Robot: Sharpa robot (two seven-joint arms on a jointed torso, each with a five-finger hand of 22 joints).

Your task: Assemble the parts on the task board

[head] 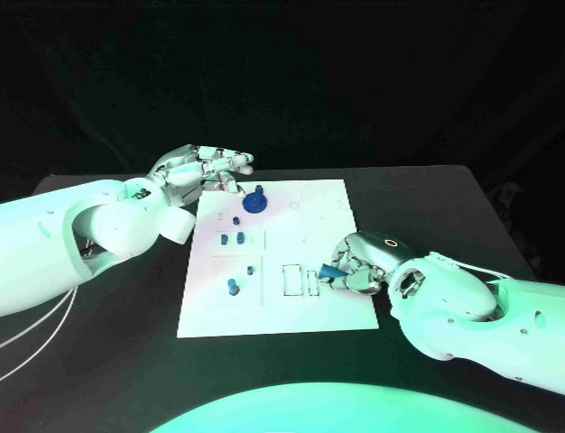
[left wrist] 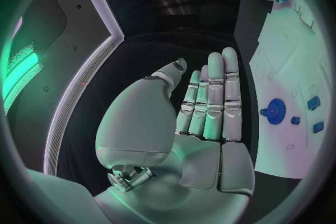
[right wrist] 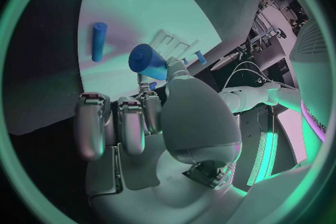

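Nearest you, the right hand (head: 356,264) sits at the near right edge of the flat white task board (head: 328,311), fingers curled round a small blue cylindrical part (head: 324,271). In the right wrist view you can see that same blue cylinder (right wrist: 148,61) pinched between the thumb and the fingers, its round end face turned to the camera, held over the board's white surface (right wrist: 140,5). A slim blue peg (right wrist: 98,41) lies flat on the board just beyond it, apart from the hand.

Moving up the board, you'll find a small blue piece (head: 233,287) near its left side, beside a set of raised white slots. Further on, two more small blue pieces (head: 235,239) sit close together, and a tiny one lies just past them.

At the far end sits a round blue gear-like part (head: 256,200); the left wrist view shows it (left wrist: 274,108) lying flat on the board.

Beyond the board's far left corner, your left hand (head: 205,167) hovers with fingers straight and holding nothing, just beside the board and clear of the gear.
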